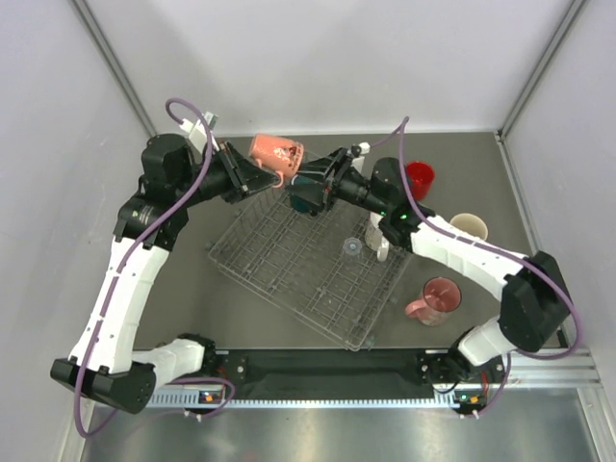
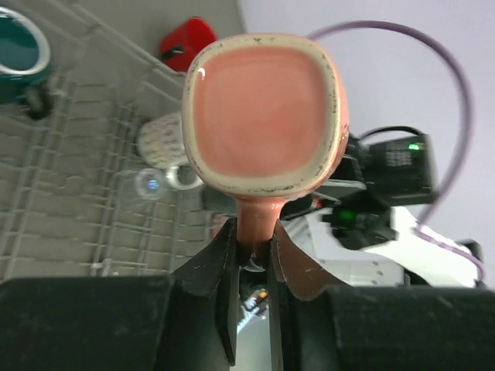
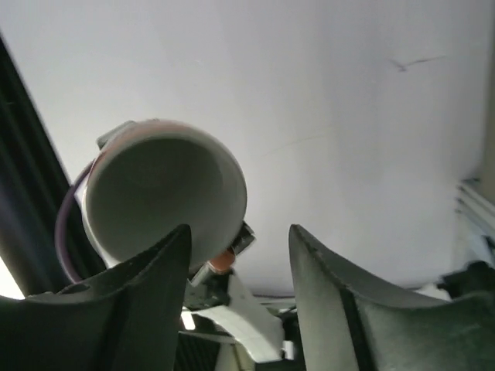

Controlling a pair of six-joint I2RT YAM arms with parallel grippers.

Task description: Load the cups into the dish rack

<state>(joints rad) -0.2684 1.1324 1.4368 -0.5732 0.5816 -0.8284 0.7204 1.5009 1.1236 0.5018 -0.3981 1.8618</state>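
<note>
My left gripper [image 1: 266,176] [image 2: 254,241] is shut on the handle of the small salmon mug [image 1: 277,151] [image 2: 264,108] and holds it in the air over the far corner of the dish rack [image 1: 289,265] [image 2: 62,201]. My right gripper [image 1: 313,178] [image 3: 240,239] is open and empty, right beside that mug. The right wrist view shows the mug's white inside [image 3: 162,189] just past the left finger. A dark teal mug [image 1: 306,200] [image 2: 19,46] stands at the rack's far corner. A clear glass mug [image 1: 353,247] [image 2: 143,184] sits in the rack.
A red mug [image 1: 420,178] [image 2: 189,39], a cream mug [image 1: 469,227] and a translucent pink mug [image 1: 438,298] stand on the table right of the rack. A pale patterned mug [image 1: 382,243] [image 2: 161,139] is at the rack's right edge. Walls close in on three sides.
</note>
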